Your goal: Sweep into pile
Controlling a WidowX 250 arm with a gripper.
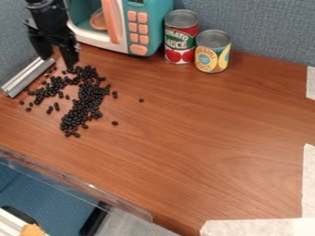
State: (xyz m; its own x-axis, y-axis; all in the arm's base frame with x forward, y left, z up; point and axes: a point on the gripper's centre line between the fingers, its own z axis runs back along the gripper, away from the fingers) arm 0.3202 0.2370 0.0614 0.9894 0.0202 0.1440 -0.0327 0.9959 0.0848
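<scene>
Gripper (58,61) beside the black beans (86,103), fingers apart. Reads as gathering step, pile loose. Next: get outside stray bean (115,123), sweep inward.

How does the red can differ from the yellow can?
The red can is taller; the yellow can is shorter. The red can's label is mostly red and green, while the yellow can's is yellow and blue. The red can stands next to the microwave; the yellow can is farther from it, on the red can's other side. Both stand upright with grey metal tops.
</scene>
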